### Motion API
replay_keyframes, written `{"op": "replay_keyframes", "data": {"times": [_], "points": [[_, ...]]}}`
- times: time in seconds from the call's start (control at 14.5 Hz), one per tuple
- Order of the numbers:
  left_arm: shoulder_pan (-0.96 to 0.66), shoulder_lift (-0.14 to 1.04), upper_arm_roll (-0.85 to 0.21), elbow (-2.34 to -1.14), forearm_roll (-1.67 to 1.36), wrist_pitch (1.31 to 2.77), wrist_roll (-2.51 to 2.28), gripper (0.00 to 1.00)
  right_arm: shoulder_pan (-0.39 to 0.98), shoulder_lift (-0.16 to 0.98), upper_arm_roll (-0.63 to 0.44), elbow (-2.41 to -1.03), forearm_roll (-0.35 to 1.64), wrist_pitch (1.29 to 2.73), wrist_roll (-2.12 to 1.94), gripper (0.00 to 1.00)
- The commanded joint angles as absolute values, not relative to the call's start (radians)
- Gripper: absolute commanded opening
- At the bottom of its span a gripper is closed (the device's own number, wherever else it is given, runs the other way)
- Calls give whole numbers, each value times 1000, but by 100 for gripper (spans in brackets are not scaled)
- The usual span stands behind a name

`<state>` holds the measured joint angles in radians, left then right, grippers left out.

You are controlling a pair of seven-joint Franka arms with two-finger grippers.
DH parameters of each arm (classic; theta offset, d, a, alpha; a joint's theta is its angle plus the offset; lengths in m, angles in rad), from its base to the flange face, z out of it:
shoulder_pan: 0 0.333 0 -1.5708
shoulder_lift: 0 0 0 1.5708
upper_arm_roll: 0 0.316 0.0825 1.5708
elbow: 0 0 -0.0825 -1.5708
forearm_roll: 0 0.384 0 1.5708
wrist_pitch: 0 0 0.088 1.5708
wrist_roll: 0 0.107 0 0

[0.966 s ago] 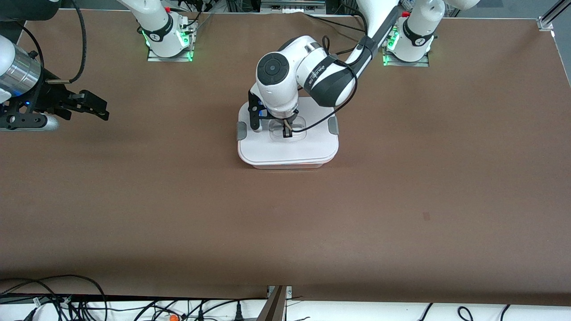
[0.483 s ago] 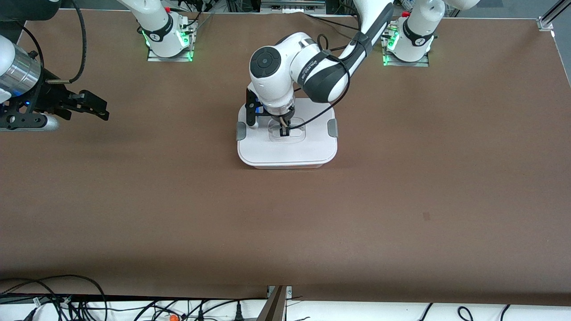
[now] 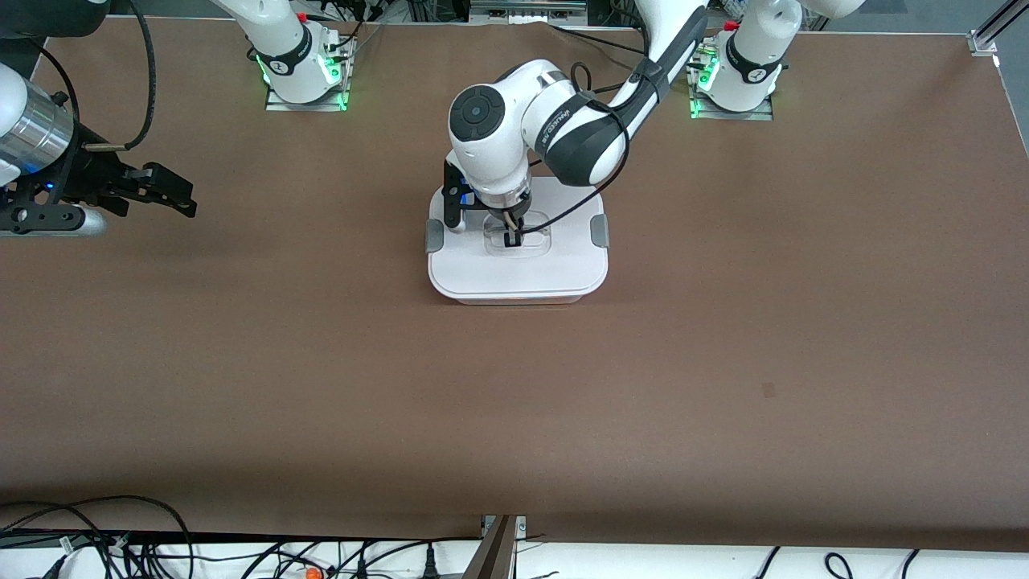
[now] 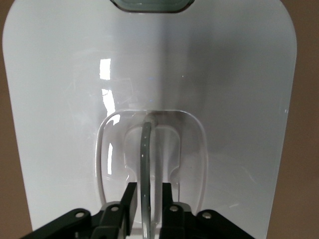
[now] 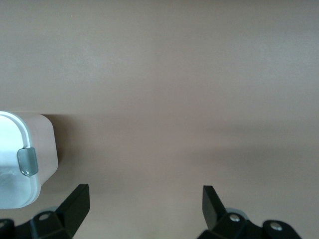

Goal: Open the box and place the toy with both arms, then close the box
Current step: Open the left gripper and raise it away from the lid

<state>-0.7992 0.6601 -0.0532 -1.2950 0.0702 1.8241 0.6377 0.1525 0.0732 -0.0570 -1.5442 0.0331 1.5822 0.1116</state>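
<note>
1. The box (image 3: 518, 273) is seen closed near the middle of the table (image 3: 723, 338), its white lid (image 3: 555, 269) seated flat and a grey clip (image 3: 600, 231) at each short end. Bare brown tabletop lies open on every side of it.
2. The left gripper (image 3: 511, 237) is set down in the lid's clear recessed handle (image 4: 145, 144). Its fingers (image 4: 128, 199) stand narrowly apart on either side of the thin handle bar; whether they press on it cannot be told for certain.
3. The right gripper (image 3: 161, 193) hangs wide open and holds nothing, over bare table well toward the right arm's end, where that arm waits. The box's clipped end (image 5: 27, 162) is seen off to its side.
4. The toy is not seen.
5. Light lettering on the left arm's wrist band (image 3: 563, 125) is too small to be read.
</note>
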Motion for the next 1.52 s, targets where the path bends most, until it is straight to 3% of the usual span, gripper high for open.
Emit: {"op": "replay_keyframes", "data": {"times": [0.0,0.55,1.45], "points": [[-793,654,-48,-1279,74,1825,635,100,140,78,-46,-1526,43,1569,124,100],[-602,555,-46,-1278,17,1807,638,100,138,78,-46,-1526,43,1575,123,100],[-186,540,-32,-1154,11,1763,629,100,137,80,-46,-1525,43,1578,123,100]]}}
